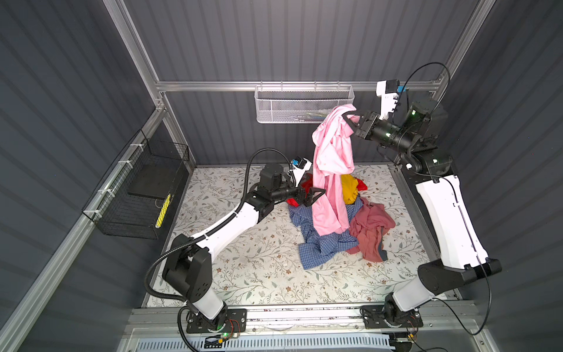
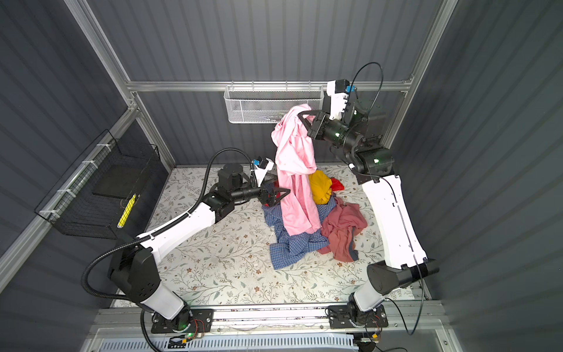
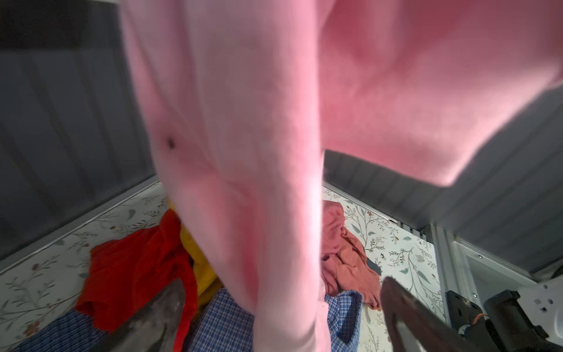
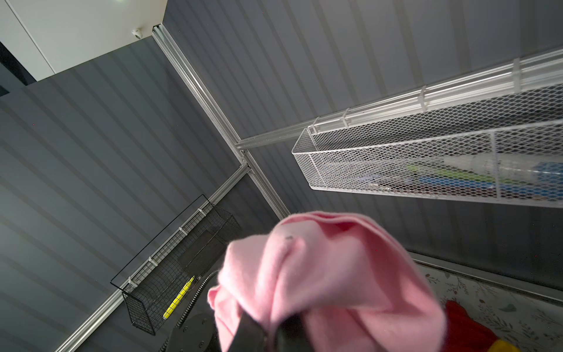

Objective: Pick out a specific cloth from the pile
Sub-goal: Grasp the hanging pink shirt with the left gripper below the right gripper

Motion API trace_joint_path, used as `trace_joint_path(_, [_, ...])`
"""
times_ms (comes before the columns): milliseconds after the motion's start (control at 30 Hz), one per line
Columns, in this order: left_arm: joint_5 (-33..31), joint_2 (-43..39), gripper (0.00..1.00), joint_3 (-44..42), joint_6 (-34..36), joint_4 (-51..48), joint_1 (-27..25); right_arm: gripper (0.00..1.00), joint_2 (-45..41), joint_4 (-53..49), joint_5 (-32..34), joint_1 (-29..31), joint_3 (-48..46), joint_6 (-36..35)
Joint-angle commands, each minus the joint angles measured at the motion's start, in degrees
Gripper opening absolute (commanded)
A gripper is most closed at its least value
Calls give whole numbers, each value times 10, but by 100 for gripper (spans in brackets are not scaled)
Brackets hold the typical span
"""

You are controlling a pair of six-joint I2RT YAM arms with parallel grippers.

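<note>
Your right gripper (image 1: 348, 117) is clenched on the top edge of the cloth (image 1: 330, 170), up high at about 1 o'clock over the floral table (image 1: 259, 274), just in front of the white mesh basket (image 1: 289, 106). The light pink cloth hangs from that grip in one long drape. Its lower end looks to meet the blue checked shirt (image 1: 320, 250), though from above you can't be sure it touches.

The pile (image 1: 356, 213) sits at 2 o'clock of the table: mustard piece (image 1: 348, 189) at its 12, dusty-rose piece (image 1: 370, 225) at its 4, red garment (image 3: 137, 268) at its 11.

Your left gripper (image 1: 318, 195), at 9 o'clock of the drape, is spread wide and holds nothing. In the left wrist view the pink fabric hangs between its fingers (image 3: 408, 317).
</note>
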Motion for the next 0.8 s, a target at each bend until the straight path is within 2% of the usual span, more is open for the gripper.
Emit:
trace_joint_path(0, [18,52,100,65,-32,49,-4,0,-2,30,1,11,20,-1])
trace_joint_path(167, [-27,130,100,128,-58,100,-5,0,-15,38,1,26,-3,8])
trace_joint_path(333, [-43,180,99,185,-80,113,-5,0,-48,67,4,28,-54,21])
trace_joint_path(367, [-42,188,96,194,-87,121,-6,0,-54,73,3,28,-64,25])
trace_joint_path(400, [-40,194,88,204,-89,123,-5,0,-59,78,1,28,-75,29])
trace_joint_path(500, [-38,196,46,232,-80,112,-4,0,-75,77,6,28,-105,22])
trace_joint_path(633, [-76,168,0,263,-31,53,10,1,-99,65,27,26,-152,3])
trace_joint_path(700, [-88,152,0,272,-30,35,30,6,-101,62,20,26,-159,-3])
trace_joint_path(767, [-88,130,0,275,-44,29,61,17,-100,62,16,27,-165,-6])
